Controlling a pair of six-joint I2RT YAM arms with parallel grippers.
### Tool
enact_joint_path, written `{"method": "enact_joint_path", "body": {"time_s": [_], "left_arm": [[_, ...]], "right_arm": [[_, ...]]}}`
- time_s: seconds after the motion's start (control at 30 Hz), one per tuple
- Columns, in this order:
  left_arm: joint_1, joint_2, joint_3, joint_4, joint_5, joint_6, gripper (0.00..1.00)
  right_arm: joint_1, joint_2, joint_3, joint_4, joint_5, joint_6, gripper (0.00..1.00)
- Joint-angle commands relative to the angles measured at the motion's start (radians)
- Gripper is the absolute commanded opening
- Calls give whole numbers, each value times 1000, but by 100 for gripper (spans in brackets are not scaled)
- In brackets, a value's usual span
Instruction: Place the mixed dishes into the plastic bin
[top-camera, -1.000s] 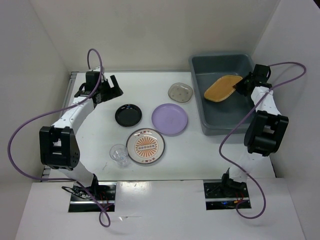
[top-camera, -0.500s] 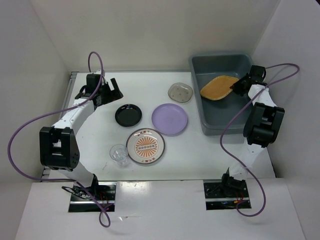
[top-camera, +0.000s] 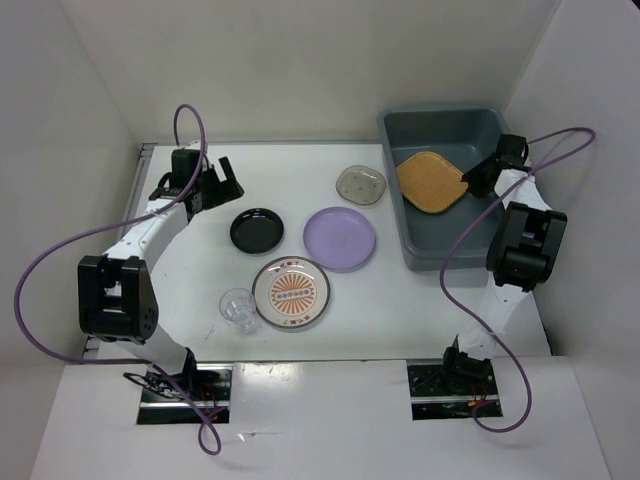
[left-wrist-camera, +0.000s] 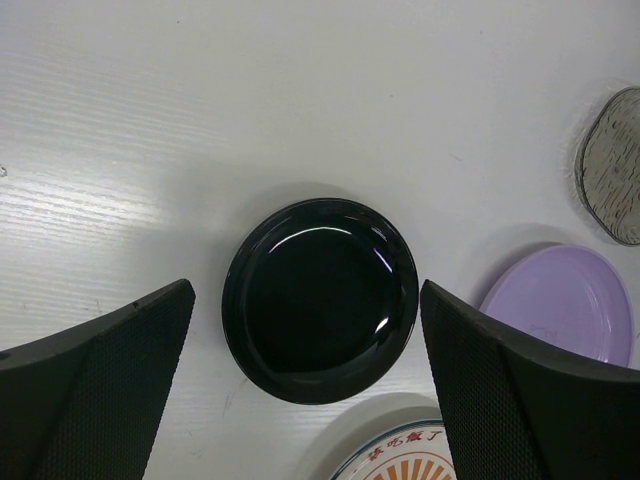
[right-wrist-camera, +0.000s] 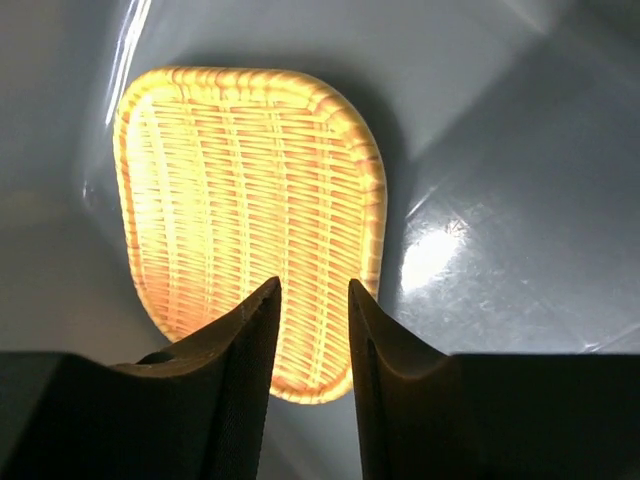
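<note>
The tan woven plate (top-camera: 432, 181) lies flat on the floor of the grey-blue plastic bin (top-camera: 455, 238) at the far right. My right gripper (top-camera: 478, 180) hovers at the plate's right edge. In the right wrist view its jaws (right-wrist-camera: 313, 285) stand slightly apart above the plate (right-wrist-camera: 240, 200), holding nothing. My left gripper (top-camera: 222, 183) is wide open above the small black dish (top-camera: 257, 230), which shows between the fingers in the left wrist view (left-wrist-camera: 320, 300). On the table are the lavender plate (top-camera: 340, 238), the sunburst plate (top-camera: 291, 293), the smoky dish (top-camera: 361, 184) and the glass cup (top-camera: 238, 308).
White walls enclose the table on the left, back and right. Purple cables loop from both arms. The bin's left wall (top-camera: 393, 200) stands close to the smoky dish and the lavender plate. The left wrist view also shows the lavender plate (left-wrist-camera: 560, 300) and the smoky dish (left-wrist-camera: 612, 165).
The tan plate went from tilted and held to lying flat in the bin, further left. My right gripper moved down and let go of it. The left arm barely moved.
</note>
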Motion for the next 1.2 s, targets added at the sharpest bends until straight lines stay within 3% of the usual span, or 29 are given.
{"method": "enact_joint_path", "body": {"time_s": [0.0,0.13,0.23,0.33,0.37,0.47,0.5,0.57,0.7,0.8,0.97,1.17], "left_arm": [[7,-46,-21,39,-16,18,100],[7,-46,-21,39,-26,18,100],[7,-20,-21,48,4,52,100],[7,-2,-19,106,237,93,100],[7,-2,-19,134,374,93,100],[-2,20,-19,214,562,57,96],[-15,52,-1,194,563,57,94],[-74,86,42,154,529,78,88],[-214,165,120,90,330,141,86],[-286,231,177,79,296,153,85],[-357,343,274,59,173,153,70],[-398,406,314,40,-9,162,61]], "right_arm": [[-1,15,44,-6,55,2,39],[-1,15,44,-27,66,2,46],[25,-59,44,-12,-11,-45,53],[112,-187,54,-3,-11,-119,71],[141,-220,70,-20,1,-133,79],[258,-339,81,-44,52,-153,81],[313,-365,62,-44,64,-153,82],[364,-435,41,-44,92,-163,82],[456,-517,-24,-55,83,-176,82],[497,-567,-65,-64,64,-176,82],[522,-639,-134,-98,64,-185,82],[522,-709,-179,-130,67,-185,82]]}}
